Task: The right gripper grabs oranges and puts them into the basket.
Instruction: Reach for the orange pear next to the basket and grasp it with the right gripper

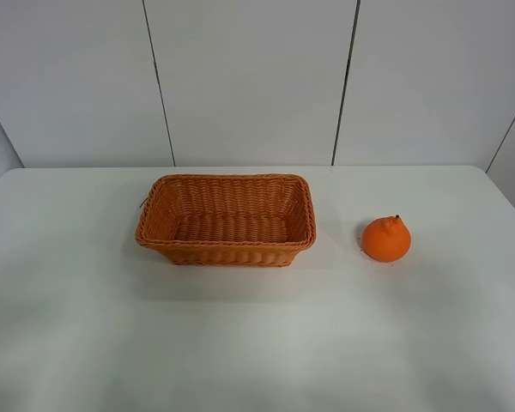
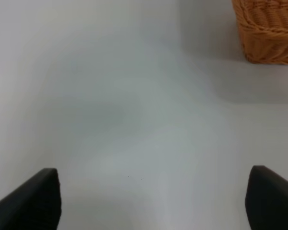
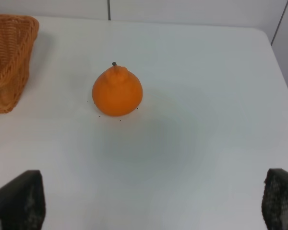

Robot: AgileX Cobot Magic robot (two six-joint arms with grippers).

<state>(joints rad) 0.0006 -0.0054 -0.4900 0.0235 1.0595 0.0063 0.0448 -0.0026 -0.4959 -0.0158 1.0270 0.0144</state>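
Orange [image 1: 386, 238] sits stem-up on the white table [image 1: 240, 343], right of centre in the high view, apart from the basket [image 1: 227, 252] at centre, which holds nothing. I see the right gripper [image 3: 149, 201] with jaws spread wide, gripping nothing. The left gripper [image 2: 151, 201] is likewise wide and bare.

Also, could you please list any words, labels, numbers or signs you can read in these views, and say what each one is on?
None: no readable text shows on the basket, the orange, the table or the wall panels.
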